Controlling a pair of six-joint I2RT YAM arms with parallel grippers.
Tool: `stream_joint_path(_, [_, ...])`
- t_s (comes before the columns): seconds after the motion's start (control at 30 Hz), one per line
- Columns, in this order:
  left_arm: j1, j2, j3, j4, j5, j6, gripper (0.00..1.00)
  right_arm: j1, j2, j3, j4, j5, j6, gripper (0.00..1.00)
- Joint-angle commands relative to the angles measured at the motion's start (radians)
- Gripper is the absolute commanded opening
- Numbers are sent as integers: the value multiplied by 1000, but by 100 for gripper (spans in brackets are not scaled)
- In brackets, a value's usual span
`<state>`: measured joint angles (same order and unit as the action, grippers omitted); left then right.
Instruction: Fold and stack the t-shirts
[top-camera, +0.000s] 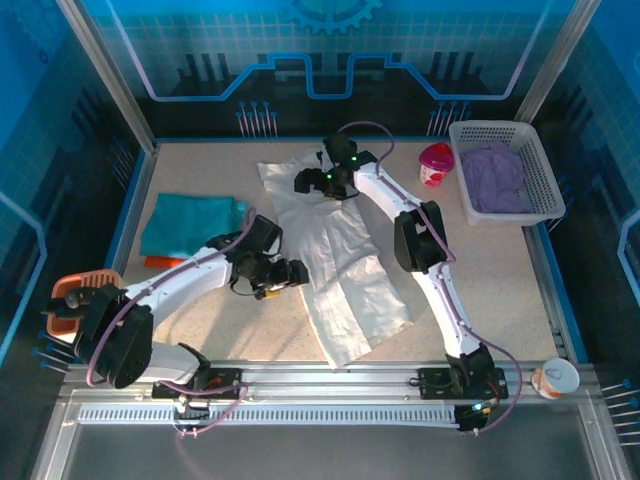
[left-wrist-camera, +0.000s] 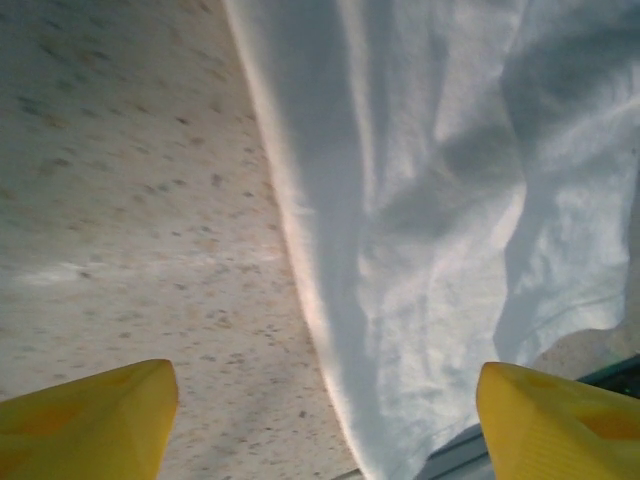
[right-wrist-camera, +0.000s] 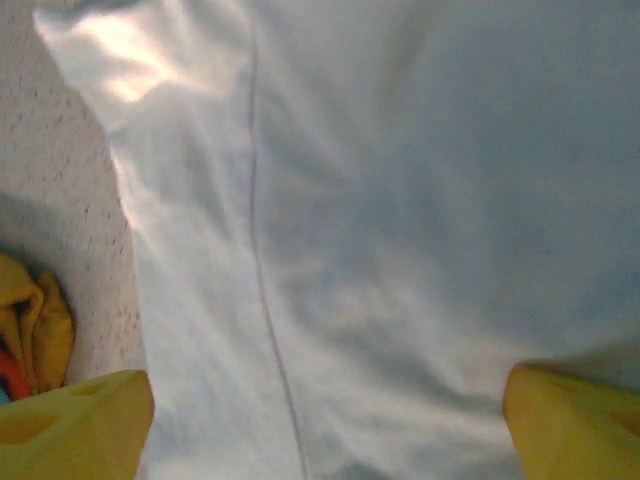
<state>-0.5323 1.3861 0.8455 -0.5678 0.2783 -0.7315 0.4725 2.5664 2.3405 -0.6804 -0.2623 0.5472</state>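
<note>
Two grippers are mine here, and both stand with jaws apart and nothing clamped between them. My left gripper (top-camera: 295, 272) hangs low just beside the left long edge of the white t-shirt (top-camera: 350, 290). In the left wrist view its yellow fingers (left-wrist-camera: 90, 420) sit wide, with bare speckled table (left-wrist-camera: 110, 200) under one side and white cloth under the other, so the shirt lies to that gripper's right. My right gripper (top-camera: 322, 181) hovers over the far end of the same shirt, and its wrist camera shows fingers (right-wrist-camera: 70, 425) spread above smooth white fabric with a seam running through it. The shirt lies flat mid-table as a long narrow strip. Its long axis slants from far left to near right, and its near end lies close to the arm bases. The teal t-shirt (top-camera: 190, 225) is folded well off to the left, with a sliver of the orange t-shirt (top-camera: 160, 262) showing just below it. I judge that the coming fold goes across that long axis, one end brought over onto the other. My right arm is nearer the far end, and my left is nearer the middle and the near end, so each would need its own corner before either lifts.
</note>
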Motion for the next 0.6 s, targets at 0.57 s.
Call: stream_joint_path(0.57, [-272,108,-102,132,16,-254,52,-38,-1023,-1110,-151,278,-24,88])
